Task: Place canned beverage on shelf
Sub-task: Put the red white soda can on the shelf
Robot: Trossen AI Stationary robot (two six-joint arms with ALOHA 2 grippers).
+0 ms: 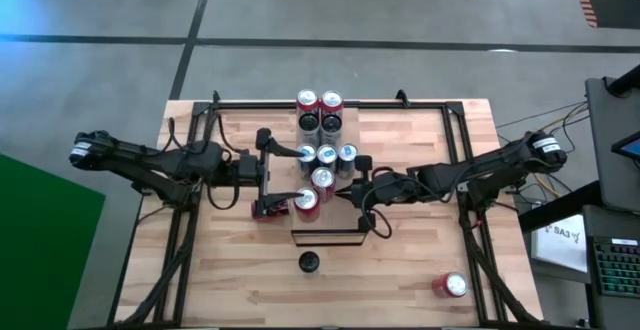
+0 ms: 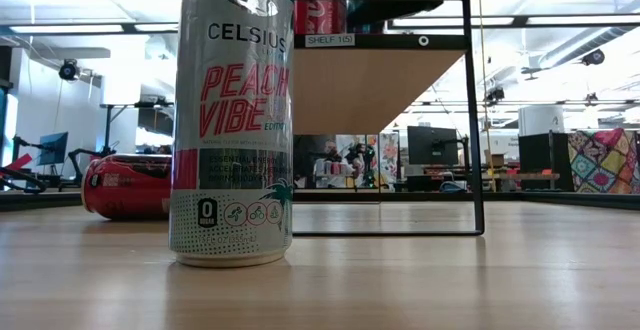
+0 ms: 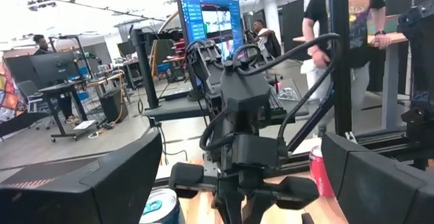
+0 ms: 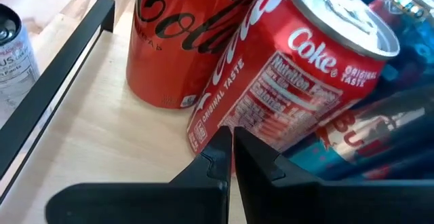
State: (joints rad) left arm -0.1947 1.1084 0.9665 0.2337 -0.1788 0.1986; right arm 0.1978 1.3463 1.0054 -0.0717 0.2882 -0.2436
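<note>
A red Coke can [image 4: 298, 81] stood on the shelf [image 4: 88, 149] beside an upright red can [image 4: 186, 34], touching it. Right gripper [image 4: 230, 153] sat just before the Coke can, jaws together, holding nothing. Left gripper [image 1: 268, 175] moved at the shelf's left edge, jaws apart.

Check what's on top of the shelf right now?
The shelf carries an upright red Coke can and an upright Coke Original Taste can, right gripper shut at its base. A blue can behind is mostly covered.
</note>
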